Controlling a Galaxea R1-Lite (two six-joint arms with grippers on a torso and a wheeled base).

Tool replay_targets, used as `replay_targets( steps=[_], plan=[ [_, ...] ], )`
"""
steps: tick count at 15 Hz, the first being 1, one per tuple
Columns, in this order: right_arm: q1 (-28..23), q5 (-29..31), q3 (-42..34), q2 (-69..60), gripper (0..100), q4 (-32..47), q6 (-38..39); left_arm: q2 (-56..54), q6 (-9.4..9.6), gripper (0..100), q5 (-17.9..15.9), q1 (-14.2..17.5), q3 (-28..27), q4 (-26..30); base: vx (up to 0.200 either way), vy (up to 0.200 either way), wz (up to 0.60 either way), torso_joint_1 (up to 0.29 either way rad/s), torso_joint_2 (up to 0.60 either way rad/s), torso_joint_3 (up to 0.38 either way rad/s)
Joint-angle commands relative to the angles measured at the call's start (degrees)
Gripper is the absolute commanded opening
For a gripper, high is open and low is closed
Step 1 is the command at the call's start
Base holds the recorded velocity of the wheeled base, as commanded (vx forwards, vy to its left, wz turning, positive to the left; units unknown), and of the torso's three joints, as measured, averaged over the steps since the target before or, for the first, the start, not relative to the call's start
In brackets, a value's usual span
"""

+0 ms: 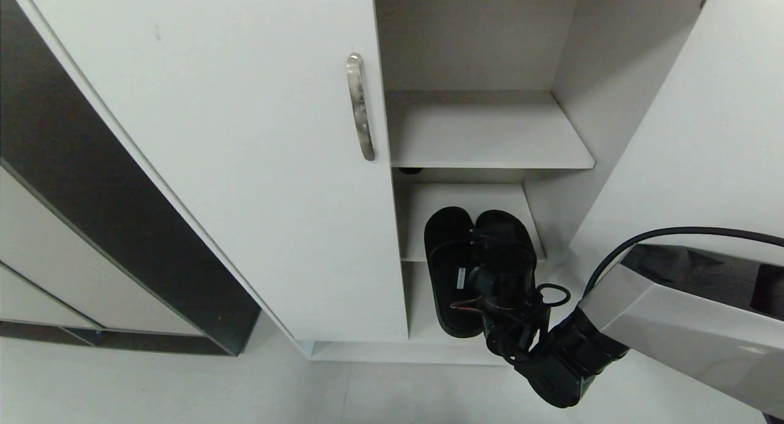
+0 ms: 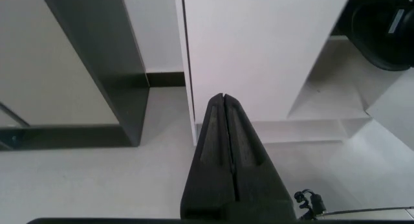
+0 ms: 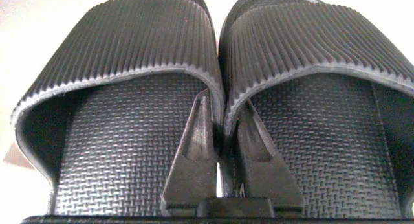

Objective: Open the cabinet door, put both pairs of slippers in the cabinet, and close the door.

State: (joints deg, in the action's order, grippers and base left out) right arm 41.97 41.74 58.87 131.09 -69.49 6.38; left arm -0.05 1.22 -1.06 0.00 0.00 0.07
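Observation:
A pair of black slippers (image 1: 452,271) is held side by side at the open right half of the cabinet, in front of its low shelf (image 1: 429,228). My right gripper (image 1: 493,261) is shut on them. In the right wrist view one finger (image 3: 194,146) lies inside each slipper (image 3: 129,62), pinching the two inner walls together under the ribbed straps; the right gripper (image 3: 223,114) shows close up there. Whether the soles rest on a shelf I cannot tell. My left gripper (image 2: 222,98) is shut and empty, low over the floor before the closed left door, with the slippers (image 2: 385,30) off to one side.
The left door (image 1: 233,154) with its metal handle (image 1: 360,105) is closed. The right door (image 1: 704,136) stands swung open beside my right arm. A bare upper shelf (image 1: 484,136) and the bottom board (image 1: 422,317) lie inside. Dark panelling (image 1: 92,185) flanks the cabinet on the left.

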Motion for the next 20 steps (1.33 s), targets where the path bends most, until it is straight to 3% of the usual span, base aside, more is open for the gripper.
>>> replay_targets(
  steps=[1,4,8,20],
  plan=[
    [-0.4,0.01,0.11,1.28,0,-0.12,1.01,0.05,0.01,0,0.01,0.0,0.0,0.01,0.0,0.0,0.0,0.0,0.0,0.0],
    [-0.58,0.01,2.83,1.37,0,1.99,1.1,0.05,-0.08,0,0.01,0.0,0.0,0.01,0.0,0.0,0.0,0.0,0.0,0.0],
    [-2.69,0.01,12.15,2.95,0,10.16,1.27,0.05,-0.08,0,0.01,0.0,0.0,0.01,0.0,0.0,0.0,0.0,0.0,0.0],
    [-5.59,-0.17,28.93,8.13,0,18.95,1.1,0.05,-0.52,0,0.09,0.0,0.0,0.01,0.0,0.0,0.0,0.0,0.0,0.0]
  ],
)
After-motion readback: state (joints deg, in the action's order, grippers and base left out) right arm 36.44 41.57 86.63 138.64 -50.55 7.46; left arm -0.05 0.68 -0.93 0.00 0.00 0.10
